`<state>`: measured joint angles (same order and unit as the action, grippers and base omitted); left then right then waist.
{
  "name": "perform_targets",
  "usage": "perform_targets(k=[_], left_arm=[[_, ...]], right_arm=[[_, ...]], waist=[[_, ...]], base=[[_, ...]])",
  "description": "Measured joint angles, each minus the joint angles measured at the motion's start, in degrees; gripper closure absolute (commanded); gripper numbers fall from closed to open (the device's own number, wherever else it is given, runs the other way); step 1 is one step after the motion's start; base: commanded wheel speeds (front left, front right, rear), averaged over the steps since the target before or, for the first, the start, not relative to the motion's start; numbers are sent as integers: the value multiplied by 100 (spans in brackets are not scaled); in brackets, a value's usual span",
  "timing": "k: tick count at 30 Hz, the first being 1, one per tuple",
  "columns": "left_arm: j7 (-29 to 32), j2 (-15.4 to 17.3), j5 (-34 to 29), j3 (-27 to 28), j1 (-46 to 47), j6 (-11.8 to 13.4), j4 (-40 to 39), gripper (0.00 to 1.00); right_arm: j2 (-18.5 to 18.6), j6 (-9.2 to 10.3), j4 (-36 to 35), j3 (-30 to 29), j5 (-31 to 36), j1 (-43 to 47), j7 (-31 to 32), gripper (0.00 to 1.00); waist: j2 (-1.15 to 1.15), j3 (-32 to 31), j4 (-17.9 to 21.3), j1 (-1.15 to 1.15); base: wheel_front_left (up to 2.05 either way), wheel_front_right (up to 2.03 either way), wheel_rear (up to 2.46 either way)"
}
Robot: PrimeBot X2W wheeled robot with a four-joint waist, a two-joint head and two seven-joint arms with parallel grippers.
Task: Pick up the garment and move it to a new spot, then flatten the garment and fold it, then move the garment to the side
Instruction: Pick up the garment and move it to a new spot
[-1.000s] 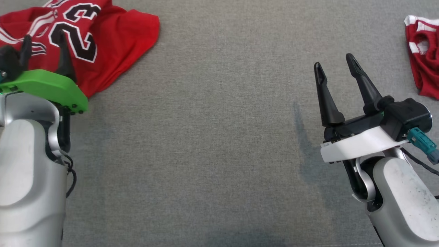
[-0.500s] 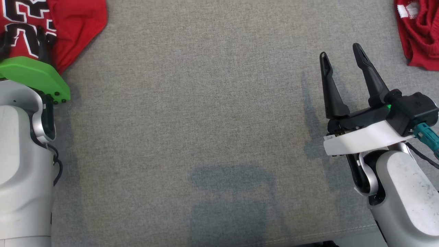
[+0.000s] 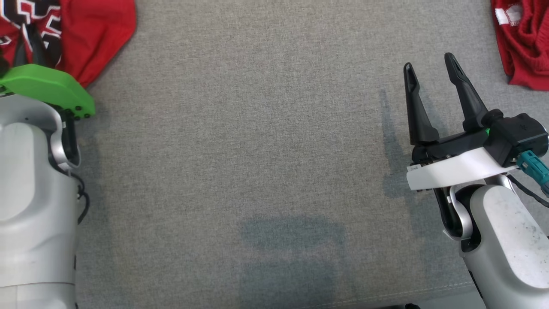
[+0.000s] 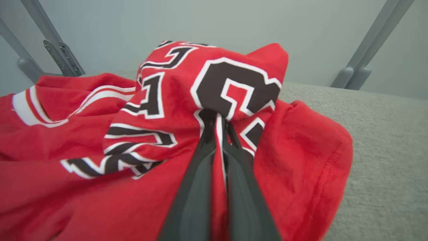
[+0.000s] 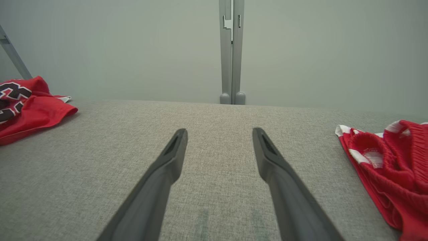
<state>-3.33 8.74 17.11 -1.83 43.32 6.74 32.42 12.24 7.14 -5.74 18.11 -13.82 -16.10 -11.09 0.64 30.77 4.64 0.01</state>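
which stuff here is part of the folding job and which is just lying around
In the job:
red numbered jersey, pinched by the left gripper
grey cloth surface it lies on

Lying about:
second red garment with white trim, far right, untouched
right gripper, open, holding nothing

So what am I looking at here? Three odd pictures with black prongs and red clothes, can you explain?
It is a two-armed robot. The overhead picture comes from a camera on its head, looking down at a grey cloth surface. The other two come from cameras on its wrists, looking along each claw. The left claw is shut on a fold of a red jersey with black numbers. The right claw is open and holds nothing. A second red garment lies apart at the right.
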Motion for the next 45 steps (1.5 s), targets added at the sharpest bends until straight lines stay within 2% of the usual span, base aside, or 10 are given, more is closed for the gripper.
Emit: perform_targets(k=[6,10,14,23,28,35,39,45], left_arm=[[-544,-372,138,-68,30,-204,-40,100],[-983,-689,196,-374,29,-505,-170,100],[-1034,-762,243,-611,3,-714,-275,100],[-1058,-771,360,-1252,-443,-982,-530,100],[-1057,-755,411,-1679,-823,-983,-495,100],[-875,-721,1074,-2535,-938,-960,-666,100],[-808,-719,1125,-2897,-862,-783,-803,100],[-697,-716,1289,-3107,-432,-346,-894,100]], right_arm=[[-19,-4,192,-32,-22,-6,-77,0],[-85,-5,398,-53,-40,-6,-148,0],[-125,-7,539,-68,-87,-2,-159,0],[-209,-7,847,-69,-209,213,-208,0],[-370,-59,999,101,-288,397,-248,0],[-467,-70,991,187,-319,548,-248,0],[-485,-73,985,258,-323,605,-248,0],[-541,-165,976,432,-323,599,-248,0]], waist=[[0,-223,-79,0],[0,-492,-142,0],[0,-762,-177,0],[0,-1451,-170,-1],[0,-1835,-46,-1],[0,-2130,436,-1],[0,-2194,774,-1],[0,-2209,1283,-1]], base=[[0,0,0],[0,0,0],[0,0,0],[0,0,0],[0,0,0],[0,0,0],[0,0,0],[0,0,0]])
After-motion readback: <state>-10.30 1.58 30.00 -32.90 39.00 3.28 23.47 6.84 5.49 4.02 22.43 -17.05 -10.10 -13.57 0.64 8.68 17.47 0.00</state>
